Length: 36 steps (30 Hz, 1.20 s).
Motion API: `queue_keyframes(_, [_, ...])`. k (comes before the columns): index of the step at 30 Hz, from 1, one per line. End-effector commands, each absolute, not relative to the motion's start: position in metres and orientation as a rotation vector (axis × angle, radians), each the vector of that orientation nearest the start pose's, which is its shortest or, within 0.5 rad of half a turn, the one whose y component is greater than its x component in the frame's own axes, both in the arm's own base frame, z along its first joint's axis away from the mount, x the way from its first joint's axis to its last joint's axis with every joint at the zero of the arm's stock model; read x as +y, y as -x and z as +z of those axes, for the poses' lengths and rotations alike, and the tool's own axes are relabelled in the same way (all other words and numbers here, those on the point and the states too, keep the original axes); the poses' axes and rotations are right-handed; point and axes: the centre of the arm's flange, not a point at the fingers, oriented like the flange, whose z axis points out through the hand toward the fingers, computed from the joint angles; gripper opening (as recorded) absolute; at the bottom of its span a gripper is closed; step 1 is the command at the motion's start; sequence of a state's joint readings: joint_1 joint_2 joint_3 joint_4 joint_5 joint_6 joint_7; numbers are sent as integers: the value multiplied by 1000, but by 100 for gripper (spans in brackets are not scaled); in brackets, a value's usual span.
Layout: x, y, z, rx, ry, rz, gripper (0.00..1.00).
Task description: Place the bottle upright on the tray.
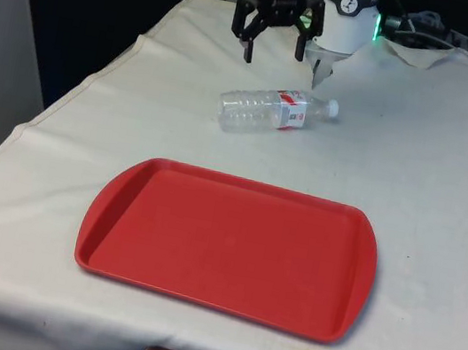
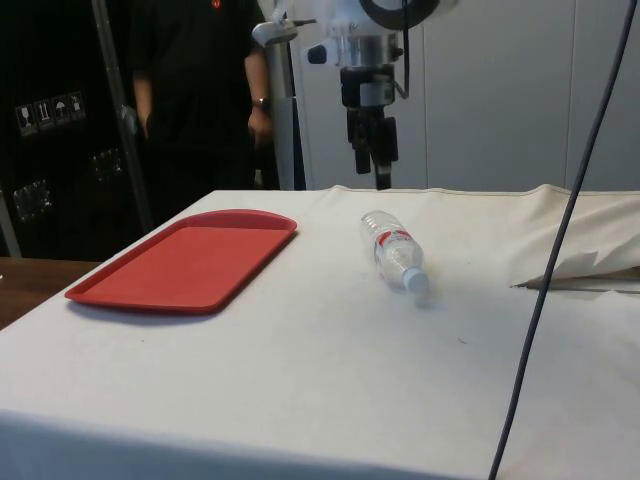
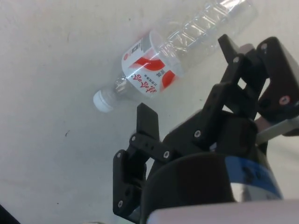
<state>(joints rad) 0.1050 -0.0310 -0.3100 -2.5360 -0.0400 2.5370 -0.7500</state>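
A clear plastic bottle [image 1: 276,110] with a red-and-white label and a white cap lies on its side on the white cloth, its cap towards the front view's right. It also appears in the side view [image 2: 392,250] and in the wrist view [image 3: 173,51]. A red tray [image 1: 231,246] [image 2: 185,258] lies flat nearer the front edge, apart from the bottle. My gripper [image 1: 273,53] hangs open in the air above and just behind the bottle, holding nothing [image 2: 380,165] [image 3: 186,75].
A person in dark clothes [image 2: 195,100] stands beyond the table on the tray's side. A black cable [image 2: 560,250] hangs in front of the side view. The cloth is bunched into a fold [image 1: 425,54] near the robot's base.
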Motion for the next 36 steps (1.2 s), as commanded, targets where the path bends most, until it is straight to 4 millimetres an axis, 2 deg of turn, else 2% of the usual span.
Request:
queue_keyframes(1, [-94,-448,288,-925,3031,-53,100])
queue_keyframes(15, [-106,-445,285,-1048,2988,-38,100])
queue_keyframes(36, [-105,-441,279,-1273,2886,-47,100])
